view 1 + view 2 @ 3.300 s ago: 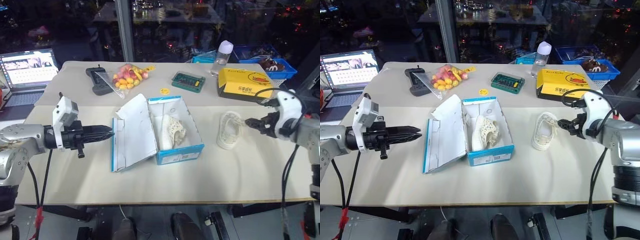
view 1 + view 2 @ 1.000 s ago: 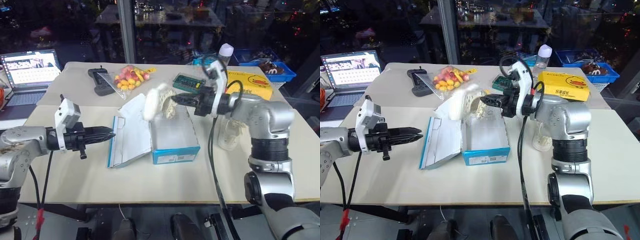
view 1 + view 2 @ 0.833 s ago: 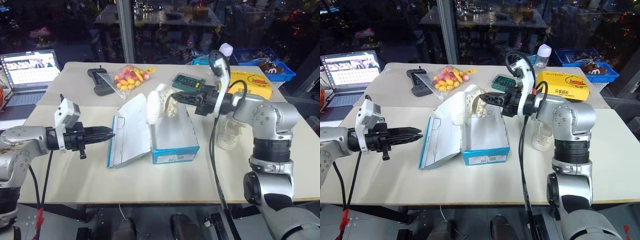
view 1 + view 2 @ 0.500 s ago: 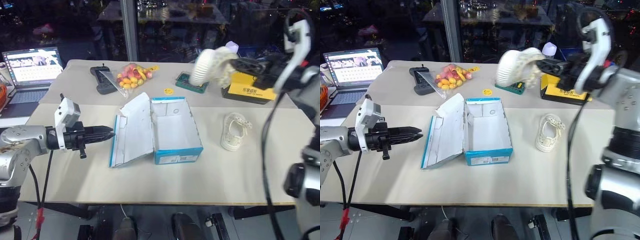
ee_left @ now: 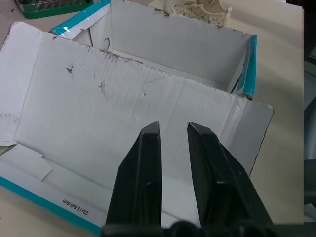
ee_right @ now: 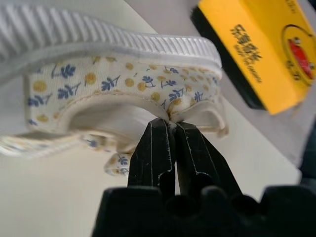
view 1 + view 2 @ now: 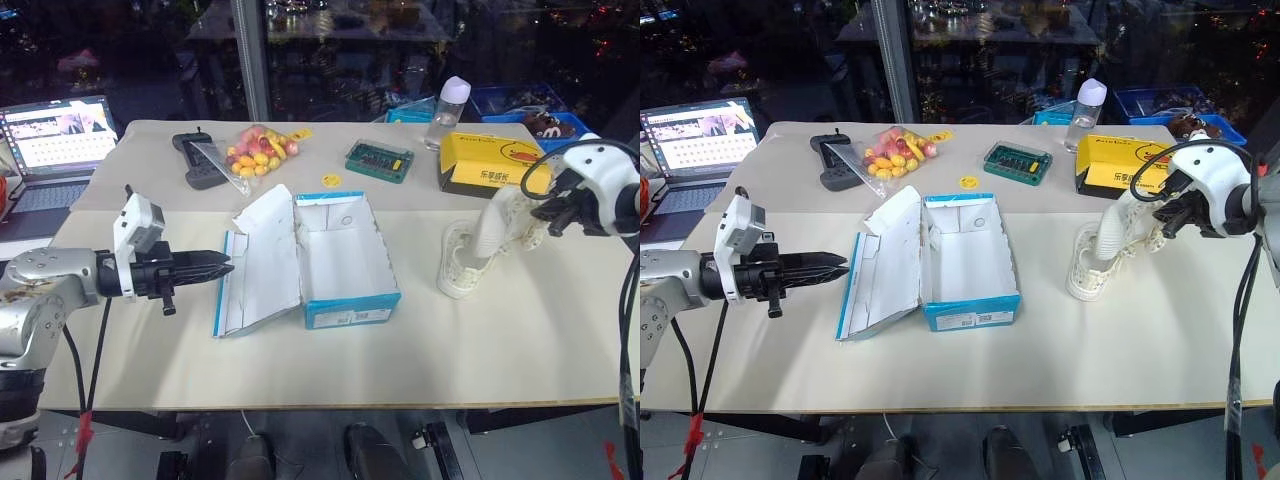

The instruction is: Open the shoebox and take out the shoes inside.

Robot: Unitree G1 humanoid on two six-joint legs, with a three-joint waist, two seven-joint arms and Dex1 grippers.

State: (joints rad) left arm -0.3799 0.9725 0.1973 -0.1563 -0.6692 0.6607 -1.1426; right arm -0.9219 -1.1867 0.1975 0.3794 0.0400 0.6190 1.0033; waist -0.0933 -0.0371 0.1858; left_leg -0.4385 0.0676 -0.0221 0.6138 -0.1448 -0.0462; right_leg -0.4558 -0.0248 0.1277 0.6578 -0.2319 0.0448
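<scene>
The blue shoebox [image 7: 350, 262] lies open mid-table, white inside and empty, its lid [image 7: 262, 258] folded out to the left. My left gripper [image 7: 225, 266] is shut and holds nothing, its tips just left of the lid's edge; the left wrist view looks over the lid's white inside [image 5: 123, 98]. My right gripper [image 7: 537, 214] is shut on the rim of one cream shoe [image 7: 493, 228], held tilted to the right of the box. That shoe's lower end is at the other shoe [image 7: 457, 270], which lies on the table. The right wrist view shows the pinched rim and flowered outer fabric.
Along the back of the table are a yellow box with a duck logo [image 7: 492, 165], a clear bottle [image 7: 449, 108], a green case [image 7: 378, 160], a bag of coloured sweets [image 7: 256, 152] and a black handheld device [image 7: 198, 160]. A laptop [image 7: 55, 140] stands at the far left.
My right gripper has carried the shoe from above the box to the right and down, next to the other shoe. The left gripper has stayed put.
</scene>
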